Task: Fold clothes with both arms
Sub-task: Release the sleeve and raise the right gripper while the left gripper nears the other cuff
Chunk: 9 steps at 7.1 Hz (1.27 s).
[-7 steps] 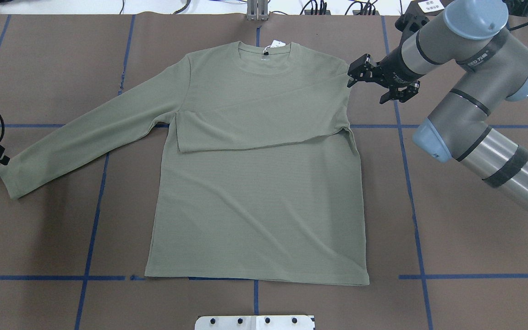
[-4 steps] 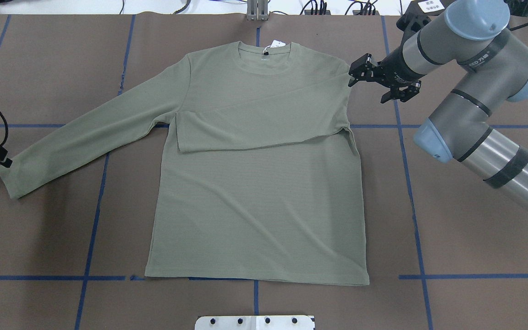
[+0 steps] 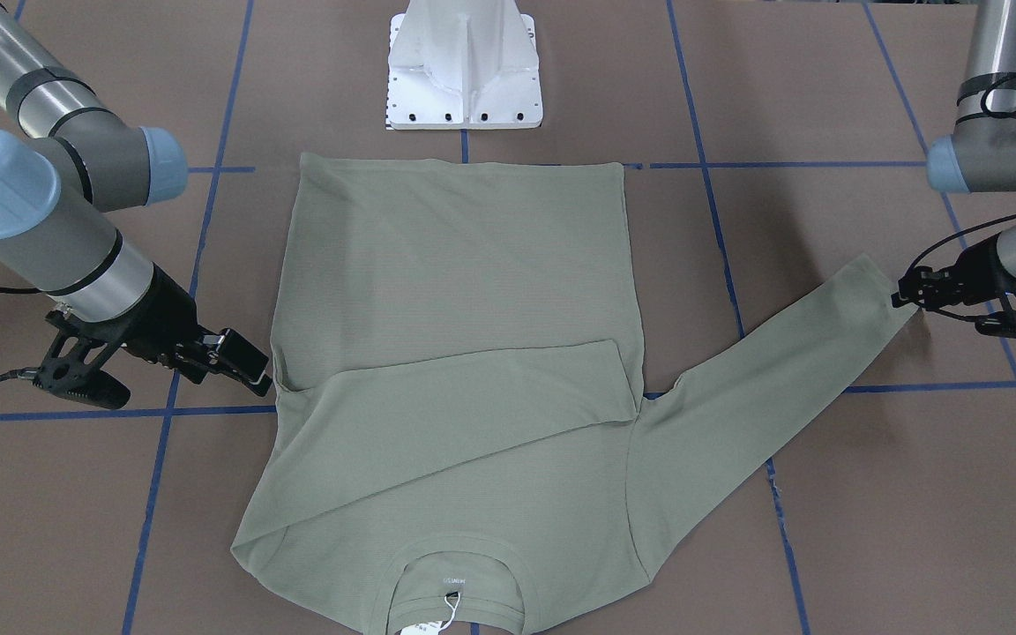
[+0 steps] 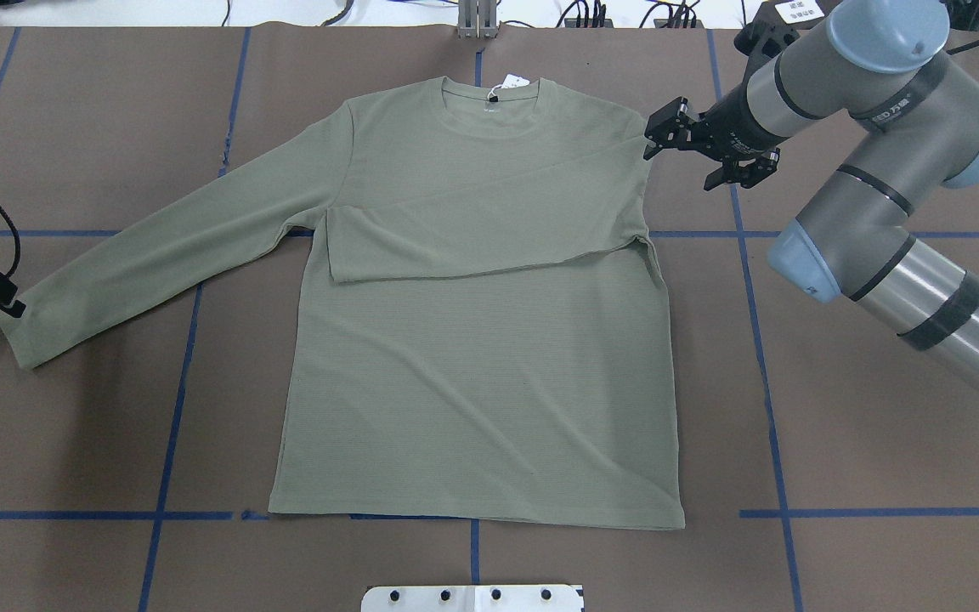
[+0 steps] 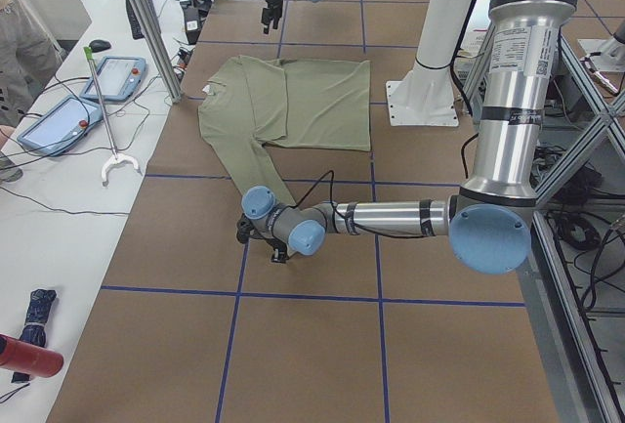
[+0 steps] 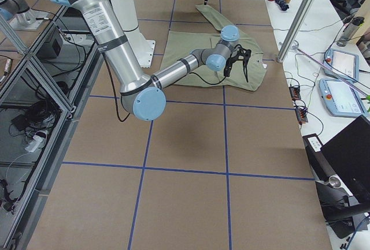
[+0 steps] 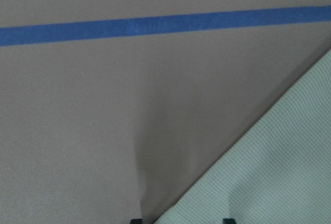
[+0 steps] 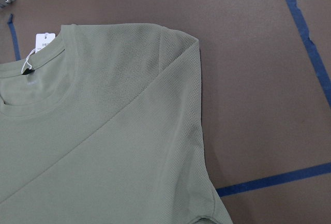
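- 1 shirt (image 4: 472, 357) flat mid-bench, 1 sleeve (image 4: 472, 229) folded across chest, 1 tag (image 4: 513, 83).
- 2 grippers: left gripper (image 3: 900, 298) open astride cuff (image 4: 12, 336); right gripper (image 4: 653, 136) open, empty, beside shoulder.

The right arm (image 6: 173, 72) reaches in beside the green shirt (image 6: 188, 45).

The shirt (image 4: 472, 357) is a flat sage green with a fine ribbed knit (the weave shows as tiny rows in the right wrist view). Its hang tag (image 4: 513, 83) is white. The surface (image 4: 863, 442) is dull brown, crossed by a grid of blue tape lines (image 4: 880, 512). The left arm (image 5: 391, 216) and right arm (image 4: 880, 85) are silver-grey with light blue joint caps. The left gripper (image 3: 905, 295) and right gripper (image 4: 651, 140) are black, and the pedestal base (image 3: 464, 66) is white.
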{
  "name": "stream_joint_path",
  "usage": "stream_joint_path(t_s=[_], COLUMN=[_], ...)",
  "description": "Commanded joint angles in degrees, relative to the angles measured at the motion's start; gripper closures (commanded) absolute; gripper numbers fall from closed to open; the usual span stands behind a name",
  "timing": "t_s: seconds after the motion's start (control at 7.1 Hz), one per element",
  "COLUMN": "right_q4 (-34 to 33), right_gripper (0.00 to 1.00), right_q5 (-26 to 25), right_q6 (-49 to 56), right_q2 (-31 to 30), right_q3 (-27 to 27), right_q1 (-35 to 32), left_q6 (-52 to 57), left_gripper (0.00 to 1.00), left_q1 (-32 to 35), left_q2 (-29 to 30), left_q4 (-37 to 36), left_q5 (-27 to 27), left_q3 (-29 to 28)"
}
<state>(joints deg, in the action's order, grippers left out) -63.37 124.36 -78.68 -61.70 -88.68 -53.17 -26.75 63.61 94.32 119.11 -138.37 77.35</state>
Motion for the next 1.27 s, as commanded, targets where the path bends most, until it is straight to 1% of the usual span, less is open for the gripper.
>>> stream_joint_path(t_s=[0.0, 0.14, 0.28, 0.42, 0.56, 1.13], right_q4=[0.0, -0.27, -0.44, -0.53, -0.62, -0.62], right_gripper=[0.01, 0.01, 0.01, 0.01, 0.01, 0.01], right_q5=[0.27, 0.35, 0.36, 0.36, 0.36, 0.36], right_q6=[-0.07, -0.07, -0.07, -0.07, -0.33, -0.5], right_q2=[0.0, 0.0, -0.79, -1.58, -2.02, -2.73], right_q3=[-0.09, -0.53, -1.66, -2.89, -3.78, -4.31], right_q1=[-0.09, -0.17, -0.18, -0.18, -0.18, -0.18], left_q6=[0.21, 0.21, 0.12, -0.14, -0.15, -0.15], left_gripper=[0.45, 0.5, 0.59, 0.74, 1.0, 1.0], left_q1=[-0.15, -0.24, -0.24, -0.15, -0.15, -0.15], left_q2=[-0.02, -0.02, -0.02, -0.1, -0.54, -1.24], left_q4=[-0.1, -0.19, -0.28, -0.19, -0.19, -0.89], left_q5=[0.03, -0.06, -0.06, -0.06, -0.06, -0.23], left_q3=[-0.1, -0.1, -0.01, 0.08, 0.16, 2.35])
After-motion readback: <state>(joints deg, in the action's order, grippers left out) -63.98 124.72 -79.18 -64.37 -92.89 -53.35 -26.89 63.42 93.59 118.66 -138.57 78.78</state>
